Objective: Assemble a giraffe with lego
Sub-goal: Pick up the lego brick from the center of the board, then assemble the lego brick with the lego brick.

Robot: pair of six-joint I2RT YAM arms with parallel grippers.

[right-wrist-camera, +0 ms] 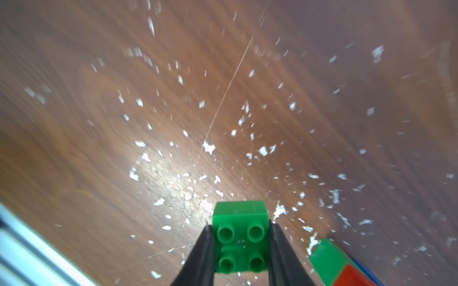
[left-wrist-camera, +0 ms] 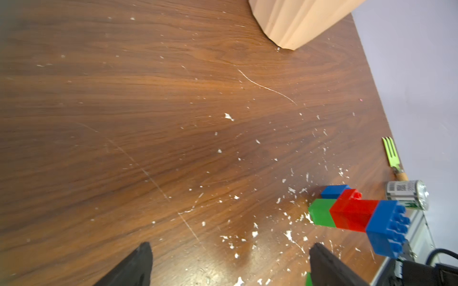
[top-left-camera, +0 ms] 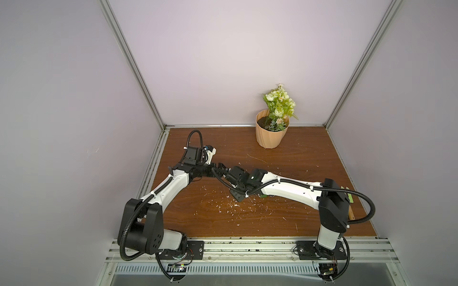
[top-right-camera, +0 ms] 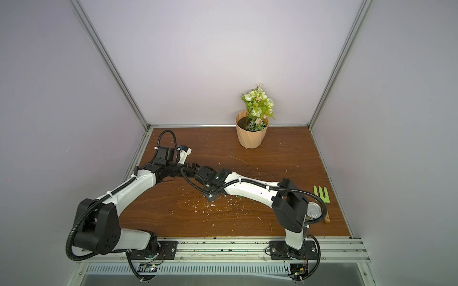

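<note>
My right gripper (right-wrist-camera: 241,229) is shut on a small green 2x2 lego brick (right-wrist-camera: 241,237), studs toward the camera, held well above the wooden table (right-wrist-camera: 173,111). Beside it stands the giraffe (left-wrist-camera: 352,213), made of joined bricks: a green leg (left-wrist-camera: 321,213), a blue leg (left-wrist-camera: 333,192), a red body and a blue brick (left-wrist-camera: 386,230) with bare studs. A corner of the giraffe (right-wrist-camera: 332,262) shows in the right wrist view. In both top views only a green sliver (top-left-camera: 263,196) shows under my right forearm. My left gripper (left-wrist-camera: 229,250) (top-left-camera: 221,166) is open, holding nothing.
A peach flower pot (top-left-camera: 271,135) (left-wrist-camera: 297,22) stands at the back. A green fork (top-right-camera: 321,194) (left-wrist-camera: 391,154) and a tin can (top-right-camera: 314,210) (left-wrist-camera: 406,194) lie by the right wall. White flecks litter the table's middle. Both arms nearly meet at centre-left.
</note>
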